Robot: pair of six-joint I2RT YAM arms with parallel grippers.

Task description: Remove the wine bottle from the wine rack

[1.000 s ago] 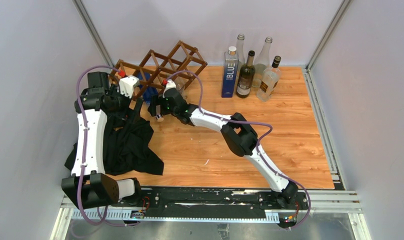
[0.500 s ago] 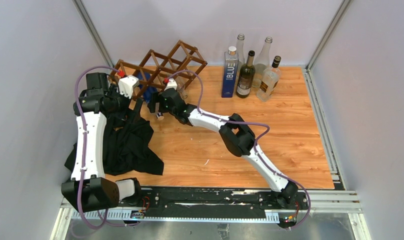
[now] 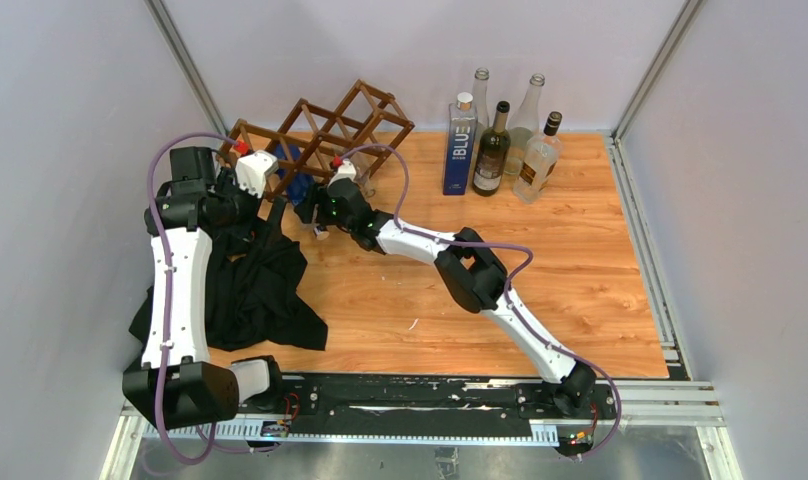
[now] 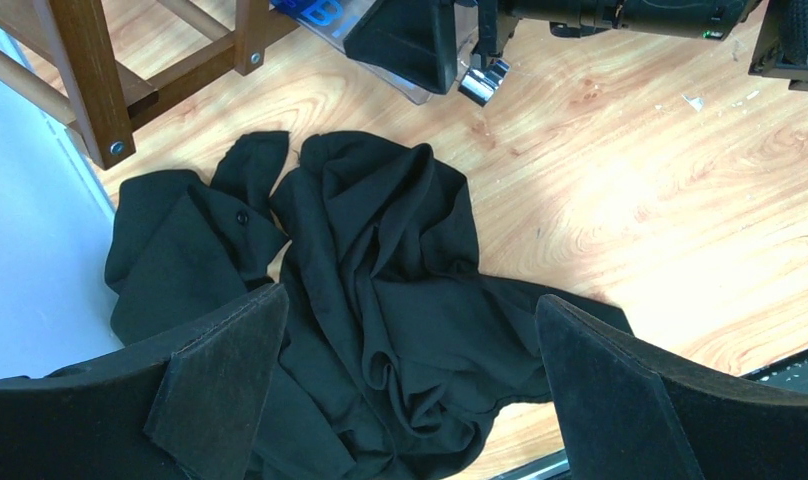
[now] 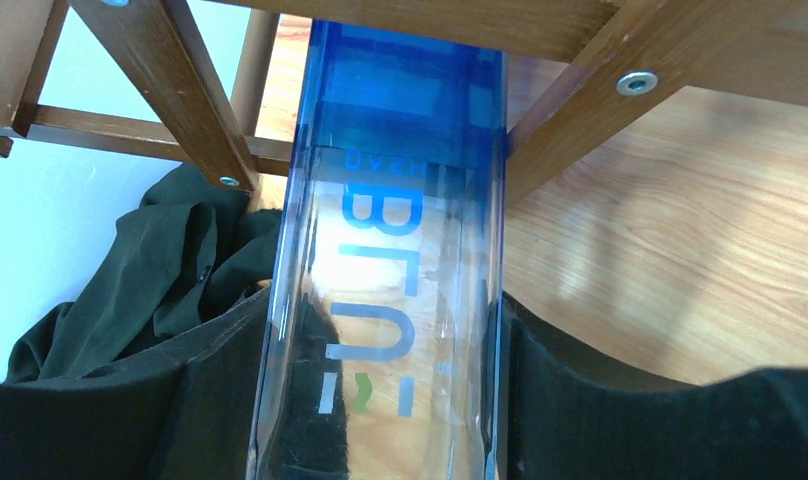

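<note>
Overhead, at the left of the frame, we see the left gripper (image 4: 410, 310) hanging with its jaws spread wide and nothing between them. It is above a crumpled black cloth (image 3: 250, 290) on the wooden worktop (image 3: 540, 290).

To its right, in the upper left, the dark wine rack (image 3: 320, 125) stands by the back wall. A blue, square-sided wine bottle (image 5: 390, 250) lies in a lower cell, its body passing between the slats.

The right gripper (image 5: 385, 310) straddles the bottle, with a pad close along each flat side. Whether the pads press on the glass, we cannot tell.

We judge the grasp to be the step in hand. To do it well, the pads should seat flat on the two sides, clear of the slats, and firm up before any pull. The bottle should then slide straight out along its own length without twisting, since the light-looking rack may drag along.

Farther right, a cluster of other bottles (image 3: 500, 140) stands well apart.
</note>
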